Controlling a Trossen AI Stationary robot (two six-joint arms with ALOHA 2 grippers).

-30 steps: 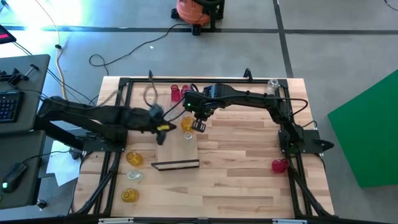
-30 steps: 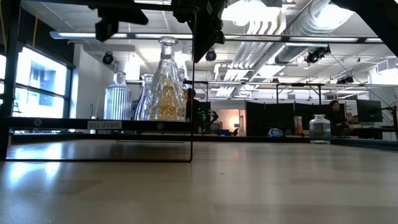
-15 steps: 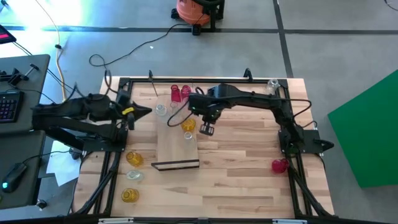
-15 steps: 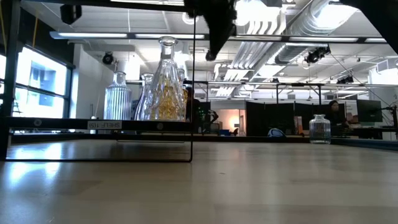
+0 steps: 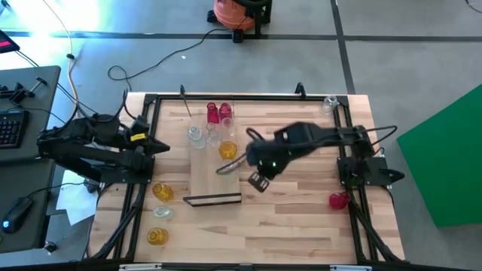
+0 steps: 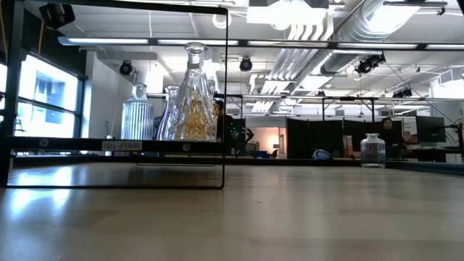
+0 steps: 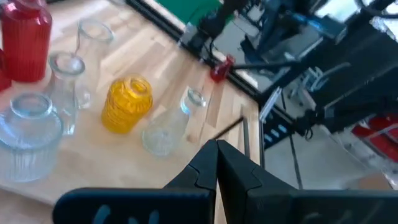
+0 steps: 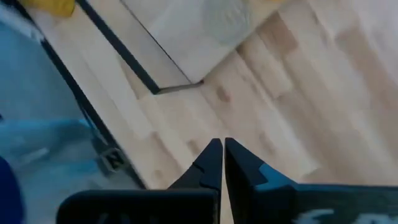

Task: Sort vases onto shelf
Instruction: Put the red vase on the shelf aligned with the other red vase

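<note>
From table height, the flat light-wood shelf board [image 6: 116, 146] shows only its dark front strip, with a ribbed clear glass vase [image 6: 137, 111] and a tall faceted clear glass decanter vase in front of an amber [image 6: 192, 98] one standing on it, and one clear glass jar vase [image 6: 373, 150] far off to the right; neither arm shows there. From above, the colours and count come out: near the table's front-left corner, off the board, stand two amber-yellow glass vases [image 5: 156, 236] [image 5: 163, 192] with one clear vase [image 5: 160, 213] between them. A red glass vase [image 5: 338, 200] lies by the table's right edge. The right gripper [image 5: 258, 182] hangs clenched and empty just beside the board's right edge near its dark strip. On the board's far end stand an amber vase [image 5: 228, 150], clear ones and two red vases [image 5: 213, 113]. The left gripper [image 5: 162, 145], clenched and empty, sits at the table's left edge. The left wrist view alone shows four clear vases, one amber ribbed vase [image 7: 127, 103] and one red vase [image 7: 25, 37] together
</note>
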